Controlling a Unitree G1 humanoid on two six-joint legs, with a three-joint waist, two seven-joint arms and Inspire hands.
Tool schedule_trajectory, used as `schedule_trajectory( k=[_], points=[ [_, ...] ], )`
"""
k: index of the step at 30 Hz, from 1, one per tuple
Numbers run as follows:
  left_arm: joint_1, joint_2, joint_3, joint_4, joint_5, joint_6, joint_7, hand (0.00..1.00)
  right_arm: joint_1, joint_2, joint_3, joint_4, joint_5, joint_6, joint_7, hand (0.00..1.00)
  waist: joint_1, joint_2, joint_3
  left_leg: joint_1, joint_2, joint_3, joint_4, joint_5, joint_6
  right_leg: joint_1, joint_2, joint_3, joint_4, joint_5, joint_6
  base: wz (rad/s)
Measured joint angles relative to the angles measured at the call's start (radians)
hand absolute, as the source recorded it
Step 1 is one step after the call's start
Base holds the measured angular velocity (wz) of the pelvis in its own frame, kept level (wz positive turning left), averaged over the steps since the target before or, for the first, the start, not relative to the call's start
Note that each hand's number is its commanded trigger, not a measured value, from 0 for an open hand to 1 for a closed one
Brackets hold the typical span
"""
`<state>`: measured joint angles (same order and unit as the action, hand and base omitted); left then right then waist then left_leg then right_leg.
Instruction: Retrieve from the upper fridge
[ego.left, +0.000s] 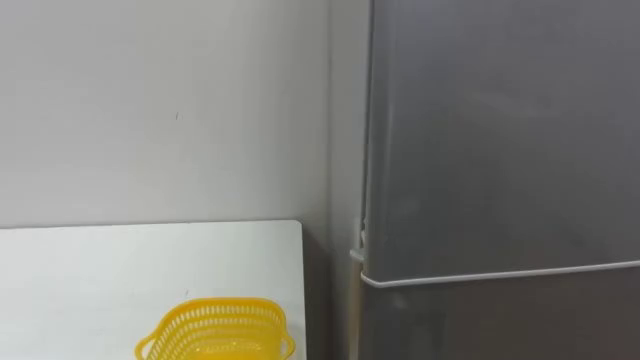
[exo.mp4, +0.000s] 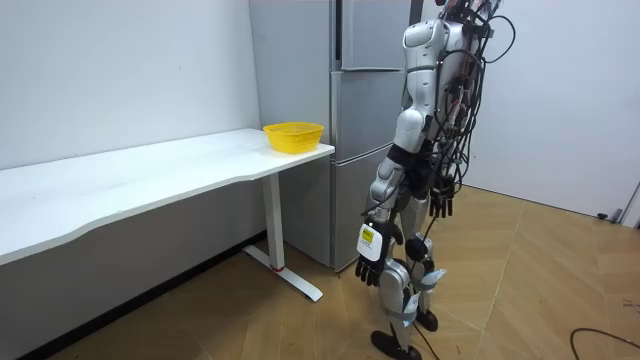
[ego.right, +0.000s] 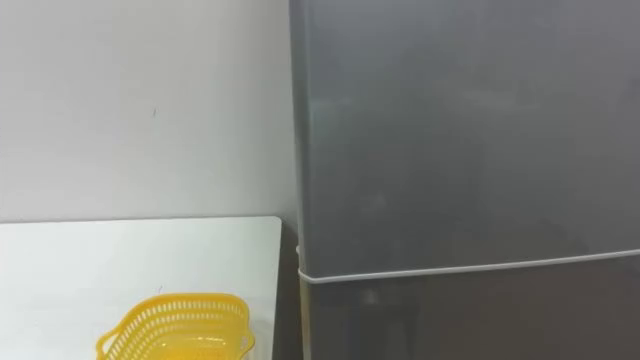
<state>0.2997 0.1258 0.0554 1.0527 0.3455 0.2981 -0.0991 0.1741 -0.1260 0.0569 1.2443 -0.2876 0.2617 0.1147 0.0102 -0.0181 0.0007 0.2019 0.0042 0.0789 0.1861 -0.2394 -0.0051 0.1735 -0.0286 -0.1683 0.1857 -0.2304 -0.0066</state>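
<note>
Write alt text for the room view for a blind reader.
A humanoid robot stands facing a closed grey fridge, left hand and right hand hanging empty. A yellow basket sits on the white table beside the fridge.

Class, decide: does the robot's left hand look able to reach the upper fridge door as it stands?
Probably yes: the left hand hangs open at its side, but the robot stands close before the shut upper fridge door, nothing between.
</note>
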Motion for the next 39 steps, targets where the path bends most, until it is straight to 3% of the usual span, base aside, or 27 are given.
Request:
schedule_trajectory(
  k=[29, 35, 39],
  points=[
    [-0.005, -0.006, 0.0, 0.001, -0.012, -0.005, 0.03, 0.0, 0.003, -0.001, 0.002, 0.006, 0.0, -0.012, -0.025, 0.0, -0.003, 0.003, -0.0001, 0.001, 0.001, 0.002, 0.001, 0.0, 0.0, 0.001, 0.0, -0.003, 0.0, 0.0, 0.0, 0.0],
    [-0.01, -0.026, 0.04, 0.002, -0.136, -0.03, 0.085, 0.0, 0.003, 0.0, -0.002, 0.005, -0.001, -0.013, -0.025, 0.0, -0.003, 0.003, 0.0001, -0.006, 0.0, -0.006, 0.005, 0.0, 0.0, 0.001, -0.002, -0.013, 0.001, 0.0, 0.0, 0.04],
    [-0.008, -0.026, 0.081, 0.001, -0.297, -0.037, 0.156, 0.0, -0.004, -0.002, -0.003, 0.004, -0.001, -0.015, -0.031, 0.0, 0.003, 0.006, 0.0002, -0.015, 0.0, -0.011, 0.01, -0.001, 0.001, 0.0, -0.003, -0.027, 0.0, 0.0, 0.0, 0.09]
  ],
)
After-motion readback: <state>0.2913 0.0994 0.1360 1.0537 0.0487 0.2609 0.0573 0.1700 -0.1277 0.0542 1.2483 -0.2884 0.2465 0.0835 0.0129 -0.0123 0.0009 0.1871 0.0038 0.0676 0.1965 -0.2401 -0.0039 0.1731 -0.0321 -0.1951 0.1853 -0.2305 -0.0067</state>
